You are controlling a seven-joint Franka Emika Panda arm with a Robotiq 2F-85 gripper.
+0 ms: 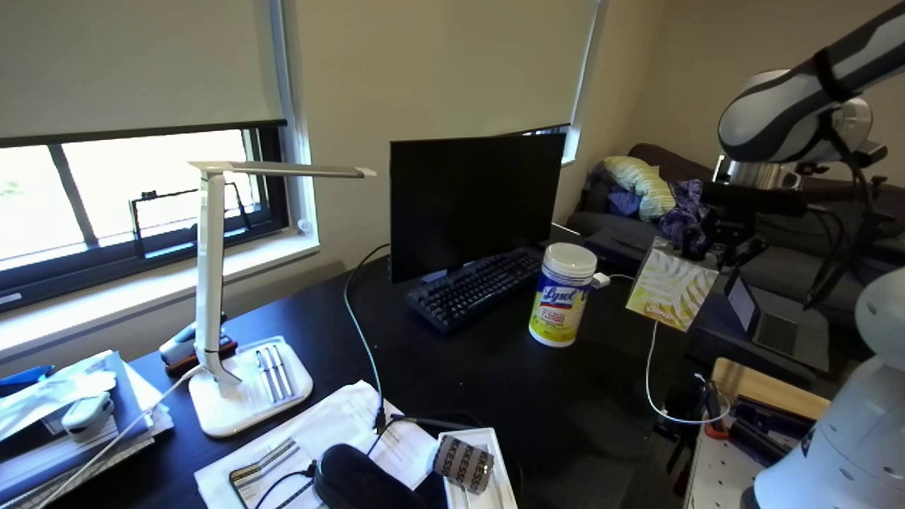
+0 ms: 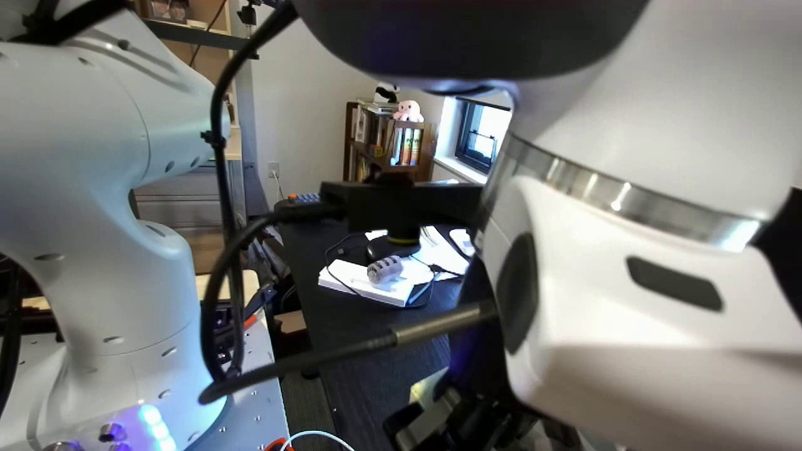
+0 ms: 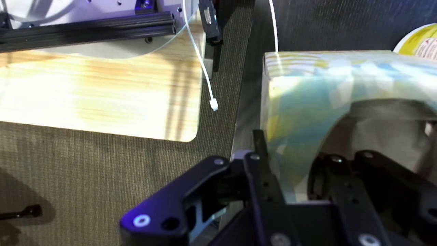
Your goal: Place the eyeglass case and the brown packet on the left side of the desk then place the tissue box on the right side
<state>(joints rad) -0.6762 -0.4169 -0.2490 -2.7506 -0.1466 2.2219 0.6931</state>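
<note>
Nearest on the dark desk (image 1: 438,375): black eyeglass case (image 1: 368,481), in front of loose papers (image 1: 322,424), its near end out of view. Just right of it: brown packet (image 1: 463,463), printed lettering, resting on a shallow white box (image 1: 503,488). Farther in, left: white desk lamp (image 1: 210,261). Mid-desk: Lysol wipes tub (image 1: 558,304), upright. Right of the tub, by the desk's right end: leaf-print tissue box (image 1: 668,293), tilted, hanging directly beneath the gripper (image 3: 290,152). Wrist view: gripper pinching the box's side, one finger outside, the other inside the top opening. Case and packet well apart from it, to its left. Far: keyboard (image 1: 474,290) before black monitor (image 1: 481,205); sofa (image 1: 682,168) beyond, right.
</note>
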